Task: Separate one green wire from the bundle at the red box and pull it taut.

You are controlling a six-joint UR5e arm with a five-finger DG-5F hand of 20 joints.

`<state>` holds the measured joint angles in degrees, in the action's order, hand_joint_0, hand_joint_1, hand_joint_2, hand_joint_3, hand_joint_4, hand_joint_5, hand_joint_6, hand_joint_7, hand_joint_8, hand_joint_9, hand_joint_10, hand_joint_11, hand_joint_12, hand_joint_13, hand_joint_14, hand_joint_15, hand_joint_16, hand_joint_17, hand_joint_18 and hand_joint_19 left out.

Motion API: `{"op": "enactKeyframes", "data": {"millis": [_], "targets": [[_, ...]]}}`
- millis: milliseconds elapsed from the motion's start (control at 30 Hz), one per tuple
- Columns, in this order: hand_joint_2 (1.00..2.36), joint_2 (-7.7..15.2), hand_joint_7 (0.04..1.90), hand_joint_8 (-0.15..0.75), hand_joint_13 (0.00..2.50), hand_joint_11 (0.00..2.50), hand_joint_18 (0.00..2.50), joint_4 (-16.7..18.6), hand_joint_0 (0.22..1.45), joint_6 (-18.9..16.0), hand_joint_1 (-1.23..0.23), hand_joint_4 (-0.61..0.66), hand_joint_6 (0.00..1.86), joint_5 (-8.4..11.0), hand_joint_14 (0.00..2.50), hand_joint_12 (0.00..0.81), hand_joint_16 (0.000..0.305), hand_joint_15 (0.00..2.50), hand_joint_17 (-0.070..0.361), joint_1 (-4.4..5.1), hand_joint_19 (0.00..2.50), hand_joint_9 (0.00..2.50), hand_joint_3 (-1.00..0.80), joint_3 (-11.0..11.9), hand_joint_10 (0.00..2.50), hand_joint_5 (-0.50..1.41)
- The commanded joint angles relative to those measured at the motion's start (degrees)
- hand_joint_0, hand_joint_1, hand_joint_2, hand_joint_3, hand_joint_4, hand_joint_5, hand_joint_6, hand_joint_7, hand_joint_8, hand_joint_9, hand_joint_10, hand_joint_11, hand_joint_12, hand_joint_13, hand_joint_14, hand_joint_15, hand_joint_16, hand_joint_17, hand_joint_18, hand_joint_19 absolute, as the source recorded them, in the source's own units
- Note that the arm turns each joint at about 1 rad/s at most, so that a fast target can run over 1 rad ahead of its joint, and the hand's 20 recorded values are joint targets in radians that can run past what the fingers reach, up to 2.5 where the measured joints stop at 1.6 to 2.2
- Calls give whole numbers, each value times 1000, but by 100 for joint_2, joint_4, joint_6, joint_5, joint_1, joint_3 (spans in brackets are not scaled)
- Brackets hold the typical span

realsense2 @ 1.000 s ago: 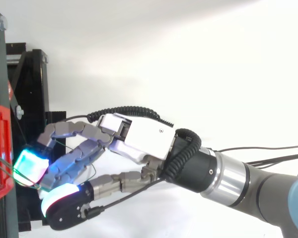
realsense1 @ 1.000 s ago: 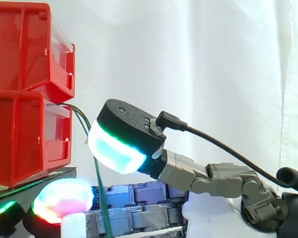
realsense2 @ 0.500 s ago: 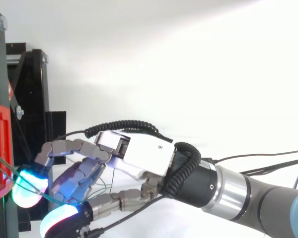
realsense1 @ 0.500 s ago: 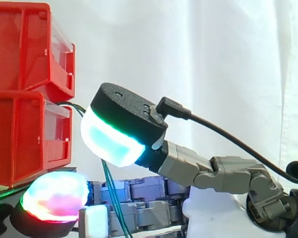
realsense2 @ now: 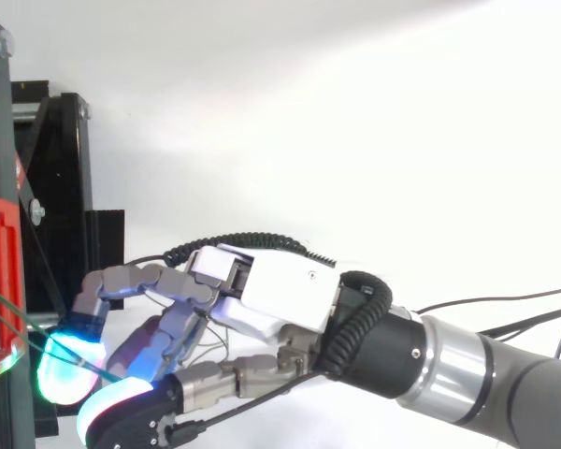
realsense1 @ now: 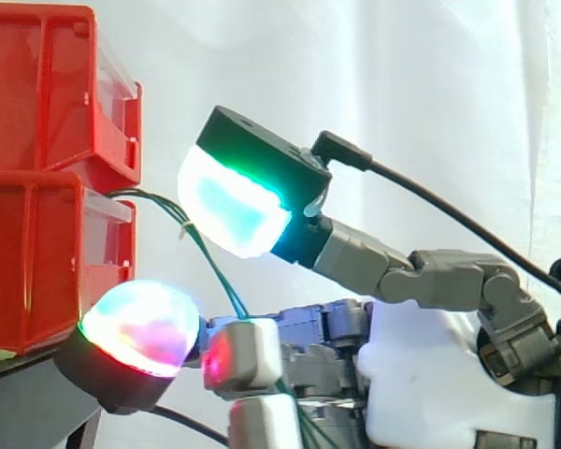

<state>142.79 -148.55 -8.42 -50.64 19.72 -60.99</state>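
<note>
Green wires (realsense1: 215,275) slant down from the red box (realsense1: 47,262) into the hand (realsense1: 421,374), fingers curled round them; pull directly away from the box.

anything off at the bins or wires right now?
Nothing looks spilled or damaged, and the stacked red bins sit upright. One thing stands out: more than one green wire leaves the lower bin and runs down to the hand as a bunch, so no single strand is separated yet.

White robot hand (realsense2: 276,299), grey fingers (realsense2: 140,277), glowing cyan pads (realsense1: 232,208), silver wrist (realsense2: 446,367)
</note>
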Motion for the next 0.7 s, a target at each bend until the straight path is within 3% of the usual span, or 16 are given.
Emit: {"op": "enactKeyframes", "data": {"millis": [0, 100, 267, 667], "targets": [[1002, -164, 1268, 267, 1470, 1033, 844, -499, 609, -142, -631, 168, 501, -16, 24, 373, 40, 704, 89, 6, 399, 1336, -473, -80, 21, -110], [1004, -349, 1289, 265, 1478, 1059, 848, -684, 615, -291, -633, 166, 500, -7, 26, 372, 40, 715, 89, -38, 406, 1339, -454, -264, 21, -108], [1005, -463, 1258, 260, 1474, 1055, 850, -745, 620, -309, -635, 153, 545, -7, 26, 376, 40, 723, 90, -73, 408, 1348, -449, -379, 21, -113], [1014, -507, 1033, 267, 1428, 1065, 856, -754, 623, -45, -661, 113, 745, 19, 26, 386, 41, 726, 92, -73, 421, 1282, -338, -177, 20, -157]]}}
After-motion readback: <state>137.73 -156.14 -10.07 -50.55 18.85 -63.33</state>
